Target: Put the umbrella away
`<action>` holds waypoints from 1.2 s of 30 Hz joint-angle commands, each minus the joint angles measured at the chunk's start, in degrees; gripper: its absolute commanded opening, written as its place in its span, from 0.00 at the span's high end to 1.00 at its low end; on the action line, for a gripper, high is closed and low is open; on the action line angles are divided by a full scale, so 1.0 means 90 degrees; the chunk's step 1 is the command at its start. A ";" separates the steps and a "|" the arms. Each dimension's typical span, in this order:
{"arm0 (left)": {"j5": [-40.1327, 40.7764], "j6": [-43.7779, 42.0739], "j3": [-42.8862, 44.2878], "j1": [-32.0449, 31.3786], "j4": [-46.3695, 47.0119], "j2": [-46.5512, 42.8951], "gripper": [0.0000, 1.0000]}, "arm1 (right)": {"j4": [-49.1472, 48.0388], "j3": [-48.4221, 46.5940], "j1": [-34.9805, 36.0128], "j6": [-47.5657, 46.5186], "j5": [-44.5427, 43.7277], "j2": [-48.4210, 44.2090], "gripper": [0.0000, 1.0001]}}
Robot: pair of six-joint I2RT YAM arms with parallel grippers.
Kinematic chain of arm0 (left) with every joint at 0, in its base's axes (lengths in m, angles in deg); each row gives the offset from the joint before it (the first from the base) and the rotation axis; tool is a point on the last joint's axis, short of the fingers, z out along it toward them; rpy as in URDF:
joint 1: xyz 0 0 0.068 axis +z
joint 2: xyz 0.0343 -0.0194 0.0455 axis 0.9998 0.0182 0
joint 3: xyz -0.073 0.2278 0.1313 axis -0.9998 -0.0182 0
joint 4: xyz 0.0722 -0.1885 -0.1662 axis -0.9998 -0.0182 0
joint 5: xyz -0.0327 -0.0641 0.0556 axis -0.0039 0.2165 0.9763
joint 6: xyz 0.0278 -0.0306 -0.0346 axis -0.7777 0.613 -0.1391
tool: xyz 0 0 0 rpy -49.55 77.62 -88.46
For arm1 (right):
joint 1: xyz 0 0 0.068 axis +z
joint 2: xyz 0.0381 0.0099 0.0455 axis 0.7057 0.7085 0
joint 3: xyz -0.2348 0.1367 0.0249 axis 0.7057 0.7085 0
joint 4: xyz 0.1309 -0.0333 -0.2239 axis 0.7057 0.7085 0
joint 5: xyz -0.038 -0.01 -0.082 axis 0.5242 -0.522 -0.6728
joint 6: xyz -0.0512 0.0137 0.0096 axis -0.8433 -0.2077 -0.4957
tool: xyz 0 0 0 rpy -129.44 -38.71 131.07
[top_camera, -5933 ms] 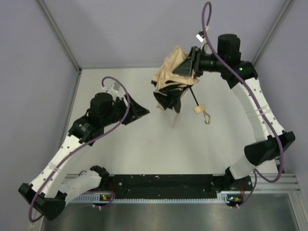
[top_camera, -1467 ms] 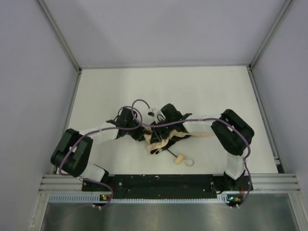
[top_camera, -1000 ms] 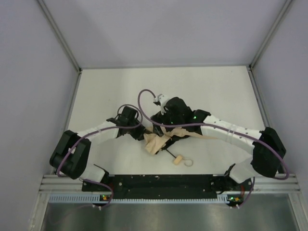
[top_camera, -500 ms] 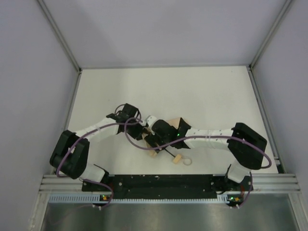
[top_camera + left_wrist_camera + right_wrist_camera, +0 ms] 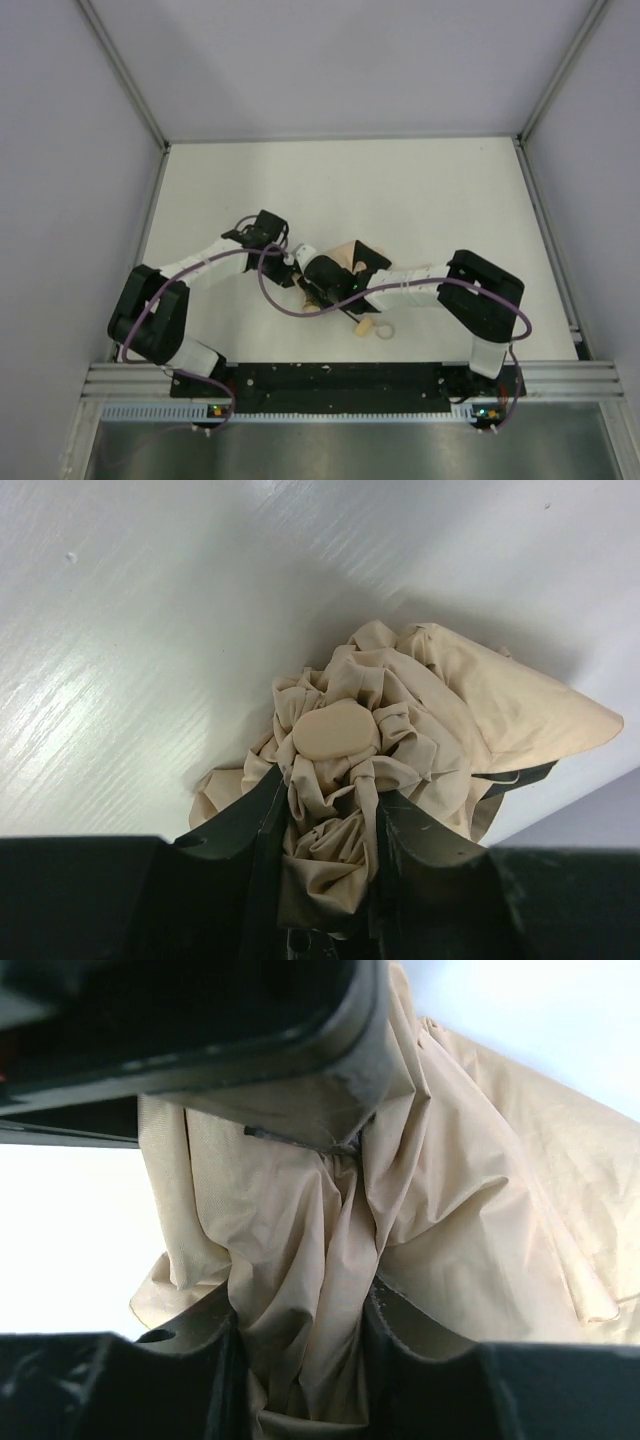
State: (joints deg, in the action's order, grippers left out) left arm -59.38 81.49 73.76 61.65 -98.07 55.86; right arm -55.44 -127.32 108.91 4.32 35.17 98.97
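The umbrella (image 5: pixel 340 730) is folded down — beige fabric bunched in crumpled folds around a round tan cap. Its small tan handle (image 5: pixel 362 327) and loop strap (image 5: pixel 384 331) trail toward five o'clock.

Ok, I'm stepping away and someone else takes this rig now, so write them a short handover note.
Left gripper: shut on the umbrella, on bunched fabric by its round top cap.
Right gripper: shut on a fold of the canopy.
Umbrella lies on the table, between the arms, handle toward their bases.
Done: canopy collapsed and gathered.
Left: fabric looks loose, no band seen around it; likely wrap and fasten it.
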 commanded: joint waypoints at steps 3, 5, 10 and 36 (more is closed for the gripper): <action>-0.0299 0.0135 0.0108 0.0026 0.0185 -0.0085 0.98 | 0.0501 0.0690 0.0034 0.0061 0.0917 0.0864 0.93; -0.0271 -0.0030 0.0108 0.0095 0.0293 -0.0163 0.85 | 0.0354 0.0769 0.0005 0.0031 0.1317 0.0815 1.00; -0.0095 -0.0636 -0.0038 0.0309 0.0556 -0.0777 0.48 | 0.0051 0.0895 -0.0307 0.0245 0.2898 0.0659 1.00; -0.0739 -0.0061 -0.1856 0.0594 0.1517 -0.2625 0.03 | -0.0712 0.0525 -0.1831 0.1876 0.5832 0.0678 1.00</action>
State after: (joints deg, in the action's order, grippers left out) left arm -66.22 79.15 55.64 68.25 -82.10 31.83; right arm -69.74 -122.49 93.26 17.11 87.98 102.75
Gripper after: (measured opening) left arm 0.971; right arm 0.341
